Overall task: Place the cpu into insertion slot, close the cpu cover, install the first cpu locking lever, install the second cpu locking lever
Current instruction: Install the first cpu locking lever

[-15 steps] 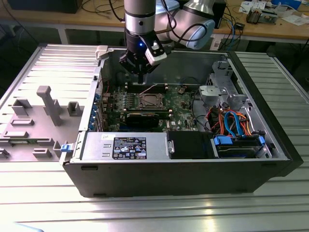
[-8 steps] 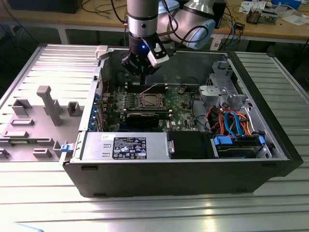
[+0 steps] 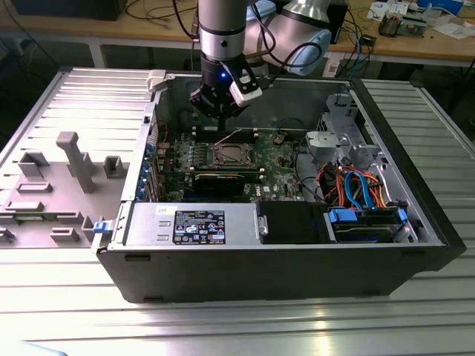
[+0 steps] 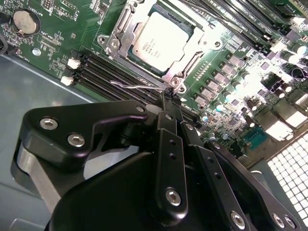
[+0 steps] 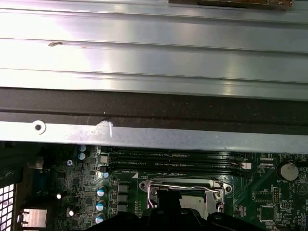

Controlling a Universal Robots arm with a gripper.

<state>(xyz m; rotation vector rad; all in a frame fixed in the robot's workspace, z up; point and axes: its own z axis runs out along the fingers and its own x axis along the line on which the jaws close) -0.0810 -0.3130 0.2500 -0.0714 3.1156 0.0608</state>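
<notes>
Gripper [image 4: 166, 98] closest to the lens, fingers pressed together, tips at a thin wire lever [image 4: 137, 85] beside the socket, cpu [image 4: 160, 42] seated under the closed cover [image 4: 126, 26].

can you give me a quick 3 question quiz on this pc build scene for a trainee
1. True or false: the cpu already sits in the insertion slot, with the cpu cover framing it.
2. Multiple choice: in the second wrist view, the end effector tips are closest to which thing? A) the round coin battery B) the thin wire locking lever beside the socket C) the white grille
3. Fill in: in the exterior view, the computer case lies open on a ribbed ____ table.

Key: 1 true; 2 B; 3 metal
</notes>
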